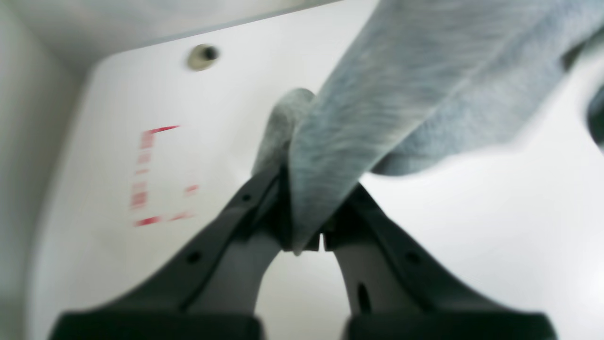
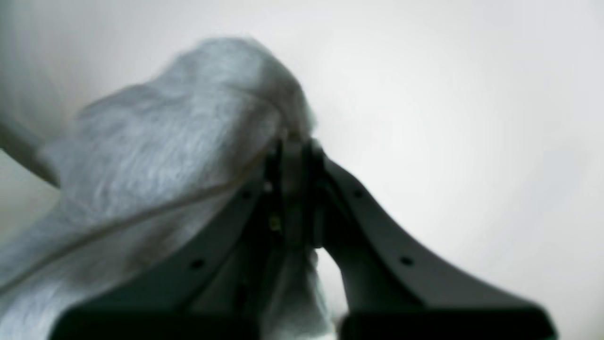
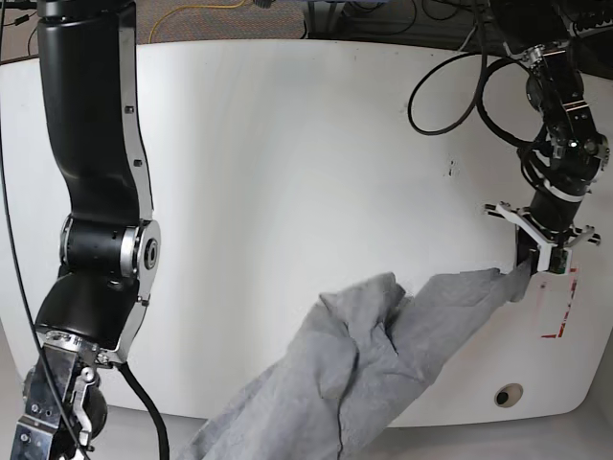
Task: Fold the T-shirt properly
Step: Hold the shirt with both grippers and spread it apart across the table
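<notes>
While both arms are pinching cloth, the T-shirt (image 3: 383,355) is hanging as a bunched, twisted band across the near part of the white table (image 3: 287,153), running from the left gripper (image 3: 525,273) near the red corner marks (image 3: 563,311) down toward the table's front edge, where it is slipping out of the base view. In the left wrist view the left gripper (image 1: 306,208) is clamping a thick gathered fold of grey fabric between closed jaws, with the cloth rising away from the tabletop. In the right wrist view the right gripper (image 2: 292,165) is likewise closing on a seamed edge of the T-shirt (image 2: 165,156), its jaws pressed together with fabric between them; in the base view that gripper itself is sitting out of frame below the right arm (image 3: 96,249). The step in hand is looking like spreading the garment, since it is far from flat and no fold is showing yet. Doing this well is probably meaning drawing the two held points apart evenly so the twist in the middle is opening out, keeping tension gentle enough that neither pinch is slipping, and lowering the cloth onto the table only once it is hanging wide. The main risk is laying it down bunched, which would be spoiling every later fold.
</notes>
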`<action>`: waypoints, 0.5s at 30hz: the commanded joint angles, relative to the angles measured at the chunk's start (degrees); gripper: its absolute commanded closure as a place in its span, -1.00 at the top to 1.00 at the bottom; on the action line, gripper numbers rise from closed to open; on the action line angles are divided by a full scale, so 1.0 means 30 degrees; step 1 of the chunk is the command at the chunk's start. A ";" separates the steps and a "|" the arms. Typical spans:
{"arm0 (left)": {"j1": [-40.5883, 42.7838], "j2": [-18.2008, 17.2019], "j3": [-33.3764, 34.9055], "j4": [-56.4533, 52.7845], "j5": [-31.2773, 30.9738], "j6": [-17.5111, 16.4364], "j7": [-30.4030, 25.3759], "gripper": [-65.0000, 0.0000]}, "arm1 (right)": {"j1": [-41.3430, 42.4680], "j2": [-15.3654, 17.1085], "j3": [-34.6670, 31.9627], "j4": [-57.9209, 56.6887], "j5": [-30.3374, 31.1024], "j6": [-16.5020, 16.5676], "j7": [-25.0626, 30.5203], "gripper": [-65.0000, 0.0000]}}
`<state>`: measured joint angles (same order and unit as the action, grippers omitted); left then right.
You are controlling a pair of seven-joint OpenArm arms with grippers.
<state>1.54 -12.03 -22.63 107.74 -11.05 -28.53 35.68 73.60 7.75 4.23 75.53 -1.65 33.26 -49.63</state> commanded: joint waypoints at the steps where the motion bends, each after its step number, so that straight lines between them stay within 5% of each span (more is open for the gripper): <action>1: -0.0821 -0.0136 -0.0617 0.0847 -0.0171 -0.0437 0.0077 -1.00 | 0.0916 0.0392 0.0422 -0.0809 -0.0021 -0.0228 0.1055 -0.99; 15: -0.4367 -0.0224 -0.2463 0.1639 -0.0141 -0.1492 0.3857 -1.00 | -0.0520 0.2003 0.1447 -0.2245 0.0096 -0.0228 0.1260 -1.00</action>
<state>-9.72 -11.99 -29.82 111.68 -11.57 -33.47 47.33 70.85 12.47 8.32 67.64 -1.28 33.26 -47.13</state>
